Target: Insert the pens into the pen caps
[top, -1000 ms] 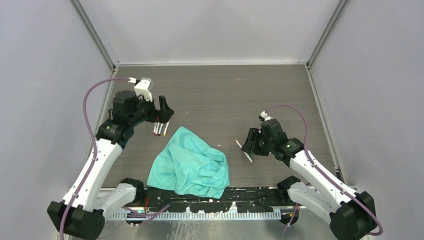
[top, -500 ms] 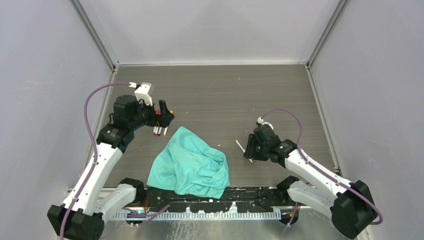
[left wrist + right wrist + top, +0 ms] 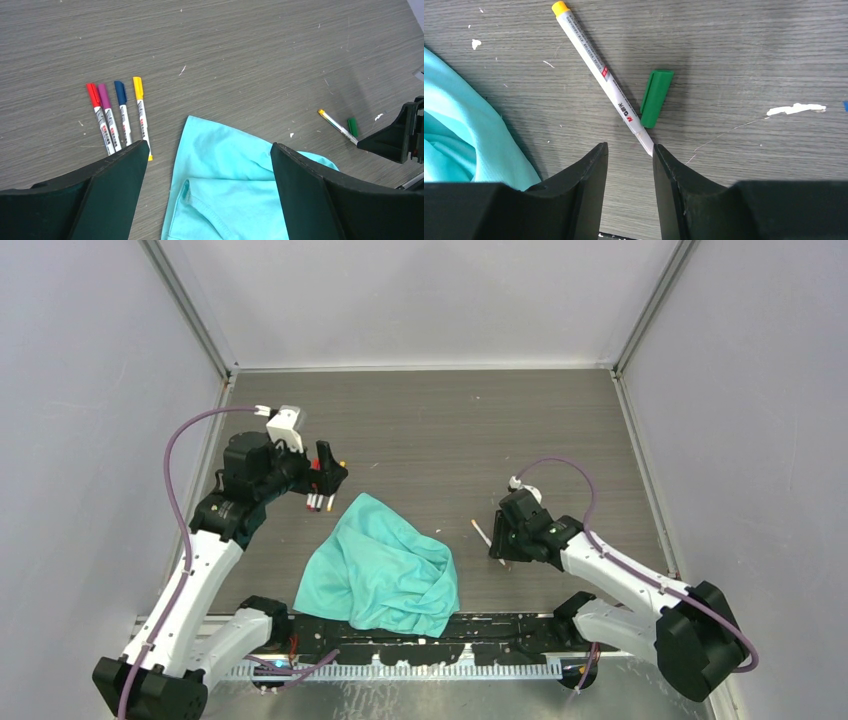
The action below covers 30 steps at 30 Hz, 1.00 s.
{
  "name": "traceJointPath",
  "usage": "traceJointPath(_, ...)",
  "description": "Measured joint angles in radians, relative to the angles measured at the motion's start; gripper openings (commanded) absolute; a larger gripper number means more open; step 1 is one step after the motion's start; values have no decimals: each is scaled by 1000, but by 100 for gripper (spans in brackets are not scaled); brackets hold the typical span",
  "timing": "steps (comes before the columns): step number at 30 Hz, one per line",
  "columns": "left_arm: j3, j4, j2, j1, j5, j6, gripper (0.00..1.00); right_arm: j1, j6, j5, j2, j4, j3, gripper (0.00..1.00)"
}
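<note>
Four capped pens lie side by side in the left wrist view, with red [image 3: 99, 118], purple [image 3: 109, 116], blue [image 3: 123, 112] and yellow [image 3: 141, 111] caps. They show as a cluster in the top view [image 3: 318, 502]. A fifth white pen [image 3: 601, 75] with a yellow end lies uncapped, and the green cap [image 3: 656, 97] lies beside it, touching its barrel. My right gripper [image 3: 630, 147] is open a little, low over the table, and the pen's tip end meets its right fingertip [image 3: 661, 152]. My left gripper [image 3: 208, 147] is open wide and empty above the cloth's edge.
A crumpled teal cloth [image 3: 385, 565] lies at the near middle of the table, between the arms; its edge shows in the right wrist view [image 3: 459, 130]. White specks and a smear [image 3: 796, 108] mark the grey wood-grain tabletop. Grey walls enclose the table.
My right gripper has dropped lower and drawn in toward the uncapped pen's tip end. My left gripper shifted slightly and then held still.
</note>
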Motion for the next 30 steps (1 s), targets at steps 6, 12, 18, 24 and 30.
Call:
traceJointPath(6, 0, 0, 0, -4, -3, 1, 95, 10, -5, 0, 23, 14, -5, 37)
traceJointPath(12, 0, 0, -9, -9, -4, 1, 95, 21, -6, 5, 32, 22, -5, 37)
traceJointPath(18, 0, 0, -13, -12, -4, 2, 95, 36, -6, 27, 56, 27, -5, 38)
traceJointPath(24, 0, 0, -22, -16, -10, 4, 95, 46, -6, 52, 90, 32, -5, 38)
traceJointPath(30, 0, 0, -24, -17, -13, 5, 95, 76, -9, 71, 113, 35, -3, 36)
